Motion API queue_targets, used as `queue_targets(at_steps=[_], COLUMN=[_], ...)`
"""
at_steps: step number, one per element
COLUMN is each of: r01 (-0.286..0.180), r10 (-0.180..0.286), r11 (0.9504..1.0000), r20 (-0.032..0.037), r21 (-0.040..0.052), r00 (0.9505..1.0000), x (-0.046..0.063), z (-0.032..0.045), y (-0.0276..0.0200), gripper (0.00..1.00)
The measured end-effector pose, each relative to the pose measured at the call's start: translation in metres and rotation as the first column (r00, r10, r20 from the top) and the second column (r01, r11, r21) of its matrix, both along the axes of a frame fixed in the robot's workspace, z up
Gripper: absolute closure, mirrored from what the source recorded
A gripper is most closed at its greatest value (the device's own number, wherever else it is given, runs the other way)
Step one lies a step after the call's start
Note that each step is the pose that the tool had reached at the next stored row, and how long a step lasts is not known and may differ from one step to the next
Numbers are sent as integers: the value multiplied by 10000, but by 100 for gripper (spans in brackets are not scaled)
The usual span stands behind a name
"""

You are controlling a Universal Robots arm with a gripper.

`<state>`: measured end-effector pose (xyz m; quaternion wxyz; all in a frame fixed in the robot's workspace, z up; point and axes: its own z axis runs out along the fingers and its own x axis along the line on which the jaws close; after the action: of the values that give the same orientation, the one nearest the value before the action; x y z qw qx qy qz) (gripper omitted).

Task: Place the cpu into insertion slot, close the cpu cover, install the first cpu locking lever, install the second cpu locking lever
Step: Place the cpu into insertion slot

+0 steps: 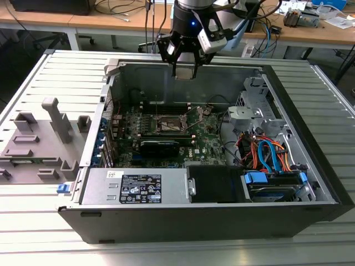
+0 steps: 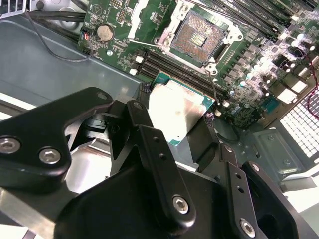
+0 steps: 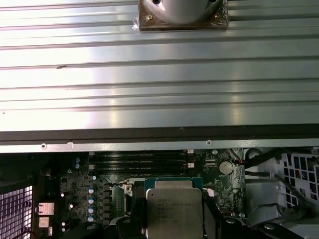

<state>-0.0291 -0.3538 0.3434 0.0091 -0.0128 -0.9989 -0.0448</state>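
Note:
My gripper (image 1: 184, 65) hangs over the back wall of the open computer case (image 1: 166, 221) and is shut on the cpu (image 2: 180, 110), a flat square chip with a silvery top held by its edges between the black fingers (image 2: 142, 119). In the first wrist view the cpu (image 3: 174, 209) shows face-on, above the green board. The insertion slot (image 2: 198, 36), a dark square socket with a silver rim, lies bare a short way beyond the chip. The same slot (image 1: 169, 123) sits mid-board in the exterior view. The cpu cover (image 2: 135, 26) stands swung open at the socket's side.
A black graphics card (image 1: 160, 145) lies just in front of the socket. The power supply (image 1: 138, 188) fills the case's front. A drive cage with orange and blue cables (image 1: 266, 155) is at the exterior view's right. A grey fixture (image 1: 39, 144) stands outside the case.

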Motion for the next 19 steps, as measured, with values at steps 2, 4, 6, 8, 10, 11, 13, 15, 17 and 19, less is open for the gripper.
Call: queue_targets(at_steps=[2,4,6,8,10,11,13,15,17,19], r01=[0,0,0,0,0,0,0,0,0,0], r10=[0,0,0,0,0,0,0,0,0,0], r11=[10000,10000,10000,10000,10000,10000,10000,10000,10000,10000], r20=[0,0,0,0,0,0,0,0,0,0], r21=[0,0,0,0,0,0,0,0,0,0], r00=[10000,10000,10000,10000,10000,10000,10000,10000,10000,10000], x=[0,0,0,0,0,0,0,0,0,-1], z=[-3,-7,-11,-15,-19,-21,-25,-27,-31,-34], y=[0,0,0,0,0,0,0,0,0,0], gripper=[45,45,45,45,45,45,45,45,45,45])
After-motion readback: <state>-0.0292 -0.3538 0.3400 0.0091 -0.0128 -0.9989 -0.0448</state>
